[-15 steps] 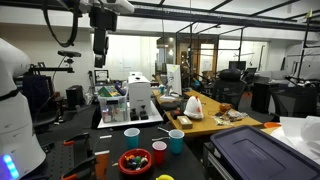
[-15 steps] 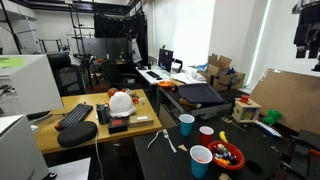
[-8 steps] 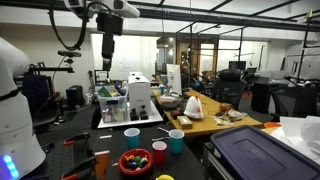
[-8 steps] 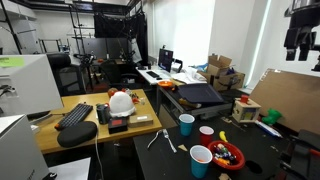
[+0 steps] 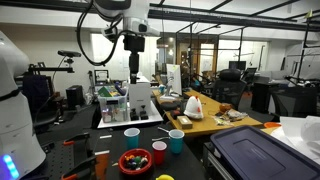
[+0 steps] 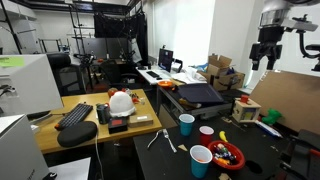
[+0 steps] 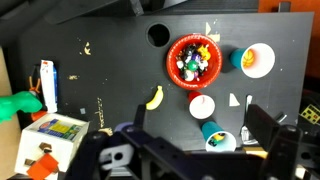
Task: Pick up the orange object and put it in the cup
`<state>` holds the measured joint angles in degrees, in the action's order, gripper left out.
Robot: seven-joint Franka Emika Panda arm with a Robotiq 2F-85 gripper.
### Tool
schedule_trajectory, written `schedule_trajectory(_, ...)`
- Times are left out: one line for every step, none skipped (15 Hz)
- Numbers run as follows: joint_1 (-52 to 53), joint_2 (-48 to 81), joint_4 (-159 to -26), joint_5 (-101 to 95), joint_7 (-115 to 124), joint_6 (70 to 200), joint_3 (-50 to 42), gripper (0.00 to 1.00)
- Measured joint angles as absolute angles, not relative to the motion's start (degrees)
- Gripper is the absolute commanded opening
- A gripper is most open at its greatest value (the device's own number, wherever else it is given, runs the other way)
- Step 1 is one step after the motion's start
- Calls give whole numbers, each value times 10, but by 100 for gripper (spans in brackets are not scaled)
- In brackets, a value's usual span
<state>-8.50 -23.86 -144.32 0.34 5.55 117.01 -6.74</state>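
My gripper (image 7: 200, 135) is open and empty, high above the black table (image 7: 110, 45). It shows in both exterior views (image 5: 133, 74) (image 6: 262, 62). Below it, off to one side, stand a teal cup (image 7: 215, 136) with something small inside and a red cup (image 7: 203, 104). Another teal cup (image 7: 258, 60) stands to the right. The cups show in both exterior views (image 5: 176, 141) (image 6: 186, 124). A small orange piece (image 7: 38, 168) sits on a box at the lower left of the wrist view. A white tube with orange ends (image 7: 47, 85) lies at the left.
A red bowl (image 7: 194, 62) of small items stands near the cups, also seen in both exterior views (image 5: 135, 161) (image 6: 226, 155). A toy banana (image 7: 154, 97) and a green object (image 7: 15, 105) lie on the table. Cluttered desks and a black bin (image 5: 255, 150) surround it.
The arm has swung sideways with its gripper, to the right in one exterior view and to the left in the other. The gripper now hangs off to the side of the cups.
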Motion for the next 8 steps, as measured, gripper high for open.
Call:
schedule_trajectory(-85,-213,-1431,3,68,1189,-65,100)
schedule_trajectory(-85,-187,-1416,3,79,1205,-65,100)
schedule_trajectory(-85,-161,-1401,3,92,1219,-65,100)
schedule_trajectory(-85,-134,-1384,3,106,1235,-65,100)
schedule_trajectory(-85,-107,-1365,3,118,1248,-65,100)
schedule_trajectory(-85,-81,-1347,3,131,1260,-64,100)
schedule_trajectory(-85,-56,-1329,3,144,1273,-64,100)
schedule_trajectory(-85,-31,-1311,3,157,1284,-64,100)
